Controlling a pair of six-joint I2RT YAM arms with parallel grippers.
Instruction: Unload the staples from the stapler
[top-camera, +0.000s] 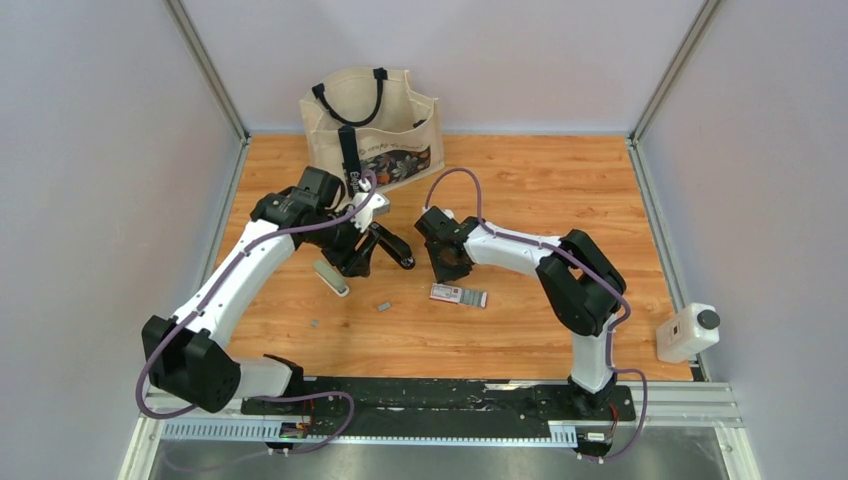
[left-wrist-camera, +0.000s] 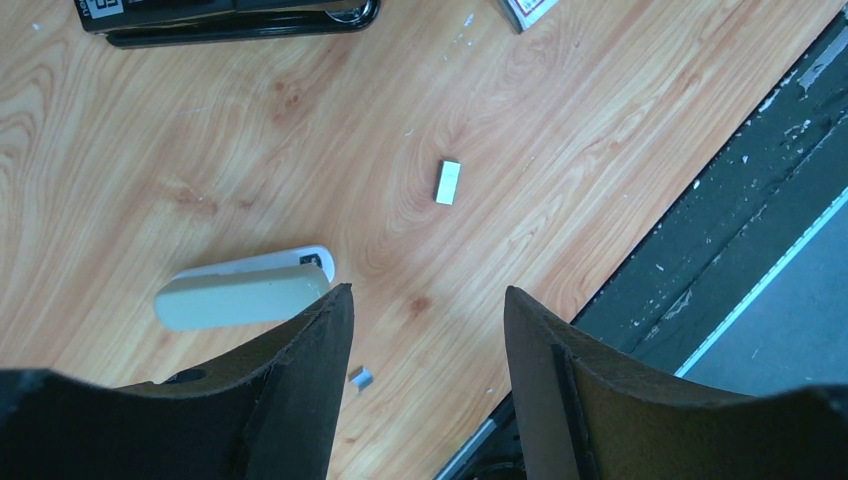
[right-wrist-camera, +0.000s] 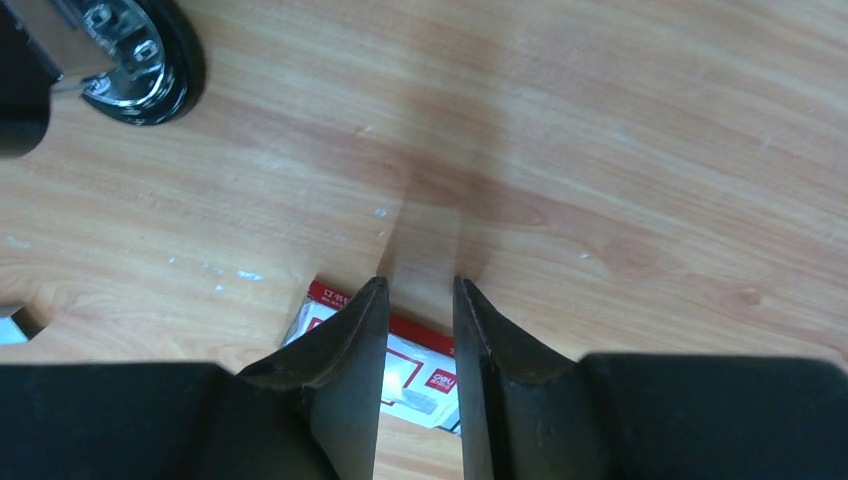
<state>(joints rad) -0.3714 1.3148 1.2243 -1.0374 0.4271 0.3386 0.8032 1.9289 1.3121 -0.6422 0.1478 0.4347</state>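
The stapler (top-camera: 331, 277) (left-wrist-camera: 235, 298) lies flat on the wooden table, grey-green top over a white base. My left gripper (top-camera: 352, 265) (left-wrist-camera: 428, 292) hovers open well above it and holds nothing. Its left fingertip overlaps the stapler's near end in the left wrist view. Two pieces of the staples lie loose on the wood: a short strip (top-camera: 382, 307) (left-wrist-camera: 448, 182) and a smaller bit (top-camera: 314, 323) (left-wrist-camera: 360, 377). My right gripper (top-camera: 448, 268) (right-wrist-camera: 417, 285) hangs over a red-and-white packet (top-camera: 458, 295) (right-wrist-camera: 420, 372), jaws narrowly apart with nothing between them.
A larger black stapler (top-camera: 395, 250) (left-wrist-camera: 230, 18) (right-wrist-camera: 140, 60) lies between the two grippers. A tote bag (top-camera: 375, 125) stands at the back. A white bottle (top-camera: 688, 333) sits off the table's right edge. The black base rail (left-wrist-camera: 720, 230) runs along the near edge.
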